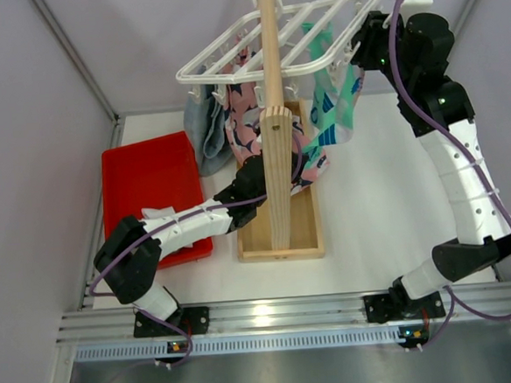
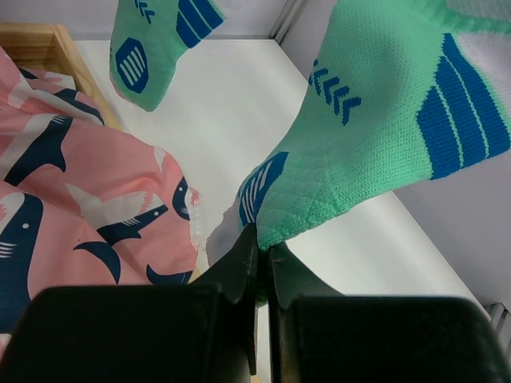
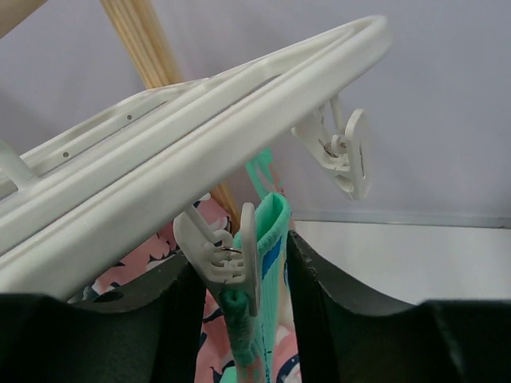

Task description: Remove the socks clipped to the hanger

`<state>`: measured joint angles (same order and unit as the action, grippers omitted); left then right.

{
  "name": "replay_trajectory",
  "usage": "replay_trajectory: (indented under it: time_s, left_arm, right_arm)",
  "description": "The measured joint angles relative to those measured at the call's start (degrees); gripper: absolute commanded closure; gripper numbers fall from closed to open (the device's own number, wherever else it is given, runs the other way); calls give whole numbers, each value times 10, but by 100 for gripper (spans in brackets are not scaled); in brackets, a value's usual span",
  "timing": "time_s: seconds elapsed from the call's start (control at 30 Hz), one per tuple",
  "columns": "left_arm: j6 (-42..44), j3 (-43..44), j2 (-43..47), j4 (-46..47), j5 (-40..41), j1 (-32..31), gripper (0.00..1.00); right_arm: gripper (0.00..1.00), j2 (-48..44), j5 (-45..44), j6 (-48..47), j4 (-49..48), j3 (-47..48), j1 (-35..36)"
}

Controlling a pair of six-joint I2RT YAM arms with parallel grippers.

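- Left gripper [image 2: 259,267]: clenched, its fingertips pinching the bottom tip of a teal sock [image 2: 359,136].
- That sock hangs down from the hanger's right side and stretches toward the gripper.
- A second teal sock [image 2: 148,48] hangs farther off, free of the gripper.
- A pink cloth [image 2: 72,183] hangs just left of the left gripper, beside the wooden post [image 1: 274,111].
- Right gripper [image 3: 246,251]: jaws apart, straddling a clip [image 3: 227,255] and the teal sock top caught in it. Whether the fingers press the clip yet I cannot tell.
- The clip hangs under the white hanger [image 3: 239,120], near its right edge. Another clip [image 3: 339,152] dangles bare beside it.
- The hanger sits on top of the post, high over the far middle of the table.
- A blue-grey cloth [image 1: 203,134] hangs on the hanger's left.
- A red tray [image 1: 150,181] lies on the left, under the left arm.
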<state>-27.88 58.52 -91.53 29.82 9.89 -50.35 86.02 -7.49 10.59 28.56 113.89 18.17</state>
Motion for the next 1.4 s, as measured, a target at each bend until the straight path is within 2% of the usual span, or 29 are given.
replay_trajectory:
  time_s: [0.13,0.43,0.53,0.63,0.67,1.1,1.27,1.4]
  left_arm:
    - [0,0,0,0,0,0,100]
    - [-3,0,0,0,-2,0,100]
    - [-4,0,0,0,-2,0,100]
    - [-5,0,0,0,-2,0,100]
    - [-5,0,0,0,-2,0,100]
    - [-16,-16,2,0,-2,1,100]
    - [-31,-67,16,-1,-10,10,100]
    - [-49,-136,60,-15,-15,29,100]
  right_arm:
    - [57,-3,0,0,-5,0,-1]
    - [67,-33,-3,9,-61,-49,-1]
    - [74,-37,-5,14,-71,-55,-1]
    - [98,-38,-5,15,-76,-55,-1]
    - [100,-38,-5,16,-77,-55,-1]
    - [100,-38,-11,37,-80,-59,-1]
    - [100,-38,-12,40,-80,-59,-1]
    - [100,-38,-13,40,-80,-59,-1]
